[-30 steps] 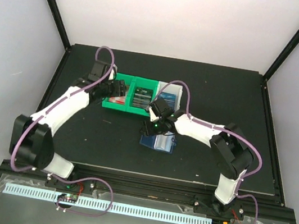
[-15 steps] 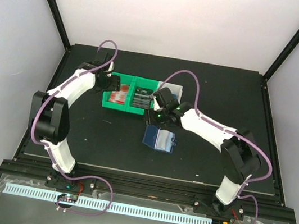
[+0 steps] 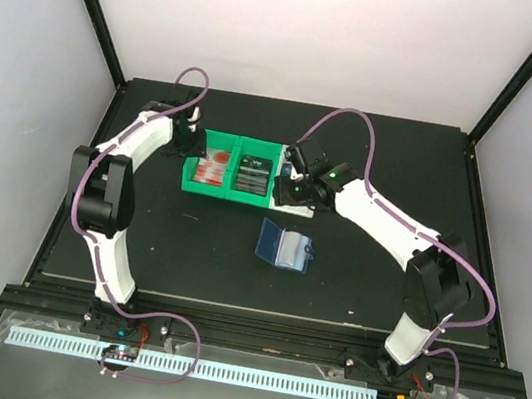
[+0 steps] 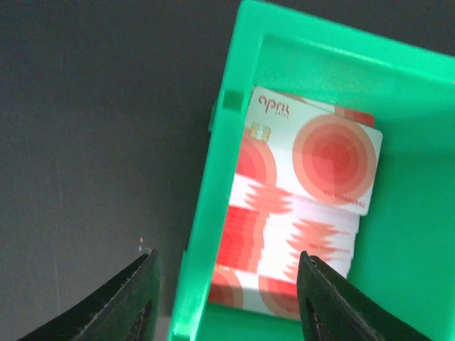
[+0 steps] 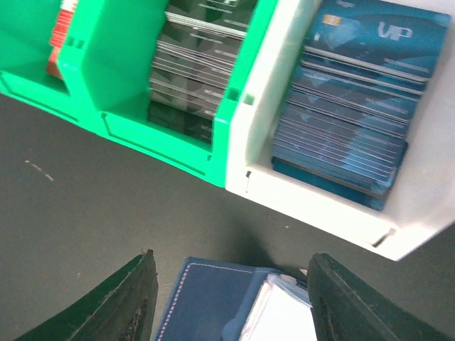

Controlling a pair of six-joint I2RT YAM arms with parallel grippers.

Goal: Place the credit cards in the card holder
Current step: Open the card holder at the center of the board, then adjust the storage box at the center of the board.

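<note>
Hovering open-jawed, the left gripper [image 4: 227,284] straddles a wall of the green plastic bin [image 4: 213,213] beside stacked red-and-white plastic credit cards [image 4: 306,206]. The right gripper [image 5: 231,273], also open, hangs near the unfolded dark blue card holder [image 5: 206,298].

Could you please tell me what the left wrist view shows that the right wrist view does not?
Left wrist only: the open left hand, fingers either side of the green bin's wall, and the top red-and-white card's printed face. Right wrist only: the open right hand, dark cards, blue cards in a white compartment, the open card holder. Both: the green bin, red-and-white cards, the black table.
</note>
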